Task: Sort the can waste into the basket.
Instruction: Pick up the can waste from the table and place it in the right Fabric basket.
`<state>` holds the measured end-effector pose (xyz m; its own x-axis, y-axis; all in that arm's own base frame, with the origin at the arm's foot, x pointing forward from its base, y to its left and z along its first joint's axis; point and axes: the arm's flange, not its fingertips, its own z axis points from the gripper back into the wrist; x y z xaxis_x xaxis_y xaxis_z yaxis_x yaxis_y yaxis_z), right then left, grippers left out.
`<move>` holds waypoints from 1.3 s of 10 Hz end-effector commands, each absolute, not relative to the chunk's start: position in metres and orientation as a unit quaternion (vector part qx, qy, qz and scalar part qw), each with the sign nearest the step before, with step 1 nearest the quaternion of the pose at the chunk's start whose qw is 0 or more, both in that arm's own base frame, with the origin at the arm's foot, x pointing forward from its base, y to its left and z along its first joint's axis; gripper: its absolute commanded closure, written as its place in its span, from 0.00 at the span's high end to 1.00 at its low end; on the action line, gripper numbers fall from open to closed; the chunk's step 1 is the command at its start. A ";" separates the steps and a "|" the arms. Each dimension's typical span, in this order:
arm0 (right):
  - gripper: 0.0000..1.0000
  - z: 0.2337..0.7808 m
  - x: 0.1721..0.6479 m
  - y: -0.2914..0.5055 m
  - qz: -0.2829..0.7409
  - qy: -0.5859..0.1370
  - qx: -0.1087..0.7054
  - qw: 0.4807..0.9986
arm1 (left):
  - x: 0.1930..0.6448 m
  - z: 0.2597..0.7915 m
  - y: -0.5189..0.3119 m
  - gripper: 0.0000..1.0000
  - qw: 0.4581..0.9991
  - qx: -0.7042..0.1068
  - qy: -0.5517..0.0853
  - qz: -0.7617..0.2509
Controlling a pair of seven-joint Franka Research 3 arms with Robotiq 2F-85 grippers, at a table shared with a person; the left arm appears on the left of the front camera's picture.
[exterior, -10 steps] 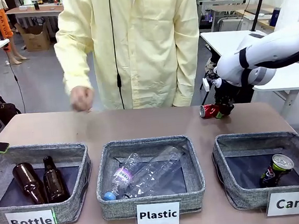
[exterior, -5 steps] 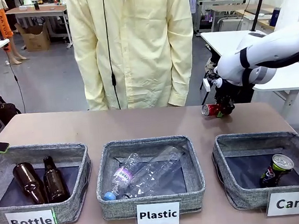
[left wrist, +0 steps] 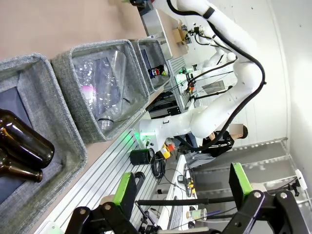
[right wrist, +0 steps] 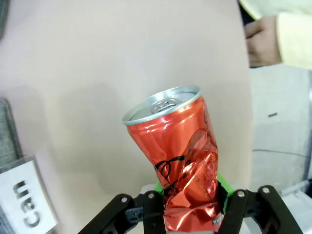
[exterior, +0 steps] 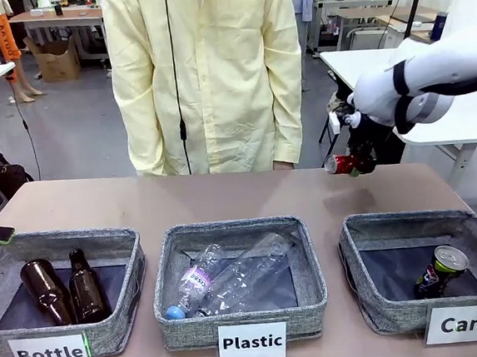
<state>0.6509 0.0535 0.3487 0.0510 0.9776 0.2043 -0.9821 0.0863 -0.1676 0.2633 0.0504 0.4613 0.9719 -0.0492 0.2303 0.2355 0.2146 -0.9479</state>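
- The dented red can (right wrist: 183, 161) is clamped near its base between the green-padded fingers of the right gripper (right wrist: 187, 209), its silver top pointing away from the wrist camera.
- In the front view, the same red can (exterior: 338, 165) hangs in the right gripper (exterior: 356, 165) above the far right part of the worktop (exterior: 223, 198), beyond the far rim of the "Can" basket (exterior: 362, 301) and not yet over it.
- 1 can looks already sorted: the dark can with green-yellow print (exterior: 441, 271) lies tilted inside that basket, its silver top toward the far right corner.
- The left gripper (left wrist: 185, 187) holds nothing; its fingers stand wide apart, away from the baskets.
- The "Bottle" basket (exterior: 102, 240) holds 2 brown glass bottles (exterior: 60, 288), and the "Plastic" basket (exterior: 309, 272) holds clear plastic bottles (exterior: 231, 279).
- The person (exterior: 208, 72) stands at the far side.
- Judged from this, 1 of 2 cans is done; what remains is carrying the red can over the "Can" basket and letting go.
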 end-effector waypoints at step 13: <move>0.00 0.422 0.343 -0.015 0.696 -0.097 0.122 0.701 | 0.263 0.463 0.049 1.00 0.770 -0.626 -0.081 -0.096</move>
<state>0.3416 -0.0133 0.4242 0.0456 0.9540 0.2964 -0.9982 0.0322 0.0500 0.2632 0.0502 0.4614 0.9718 -0.0496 0.2307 0.2360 0.2149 -0.9477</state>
